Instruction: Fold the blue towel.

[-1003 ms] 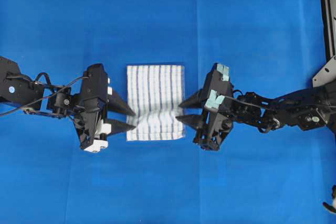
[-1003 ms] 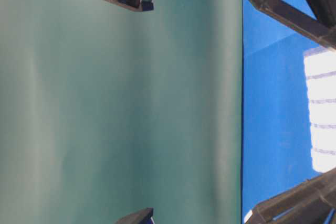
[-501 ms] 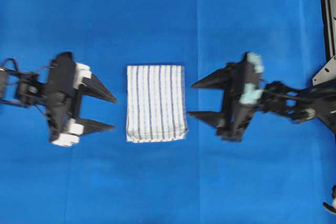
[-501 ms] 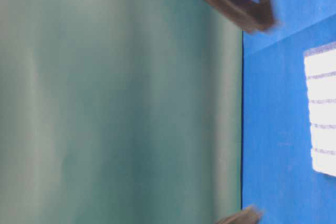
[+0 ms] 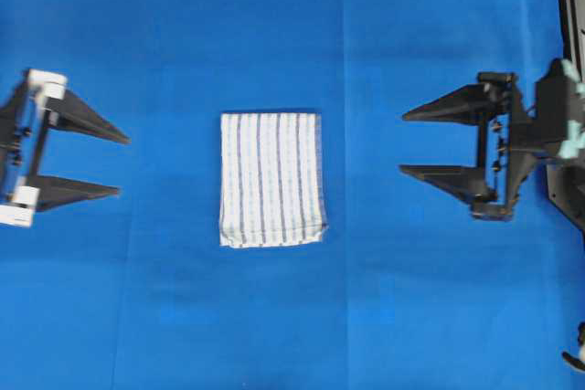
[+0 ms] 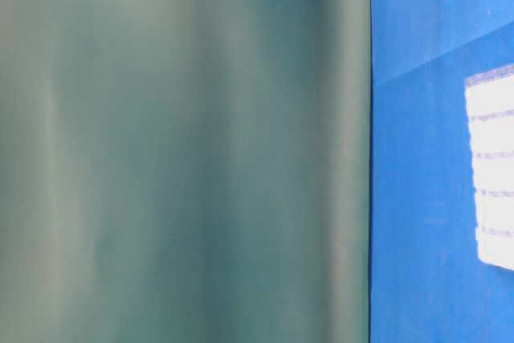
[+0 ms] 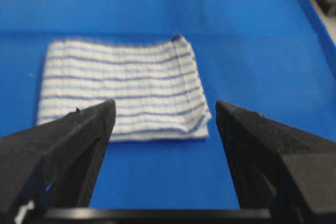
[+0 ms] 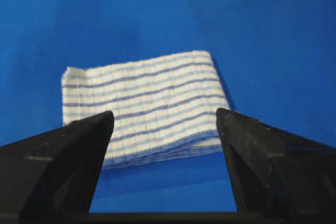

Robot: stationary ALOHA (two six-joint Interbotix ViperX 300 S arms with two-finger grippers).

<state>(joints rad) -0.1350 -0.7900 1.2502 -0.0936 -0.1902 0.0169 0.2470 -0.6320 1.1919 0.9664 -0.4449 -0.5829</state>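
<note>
Both pincers, left (image 5: 114, 166) and right (image 5: 407, 143), gape empty, flanking the blue towel (image 5: 271, 179).

The striped towel (image 5: 272, 180) lies folded into a flat, layered rectangle in the middle of the blue sheet (image 5: 274, 25).

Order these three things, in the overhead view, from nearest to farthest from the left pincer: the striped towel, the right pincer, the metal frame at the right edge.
1. The striped towel, folded, in the middle of the blue sheet, nearest to the left pincer.
2. The right pincer, past the towel, toward the right.
3. The metal frame, at the upper right edge, farthest.
</note>
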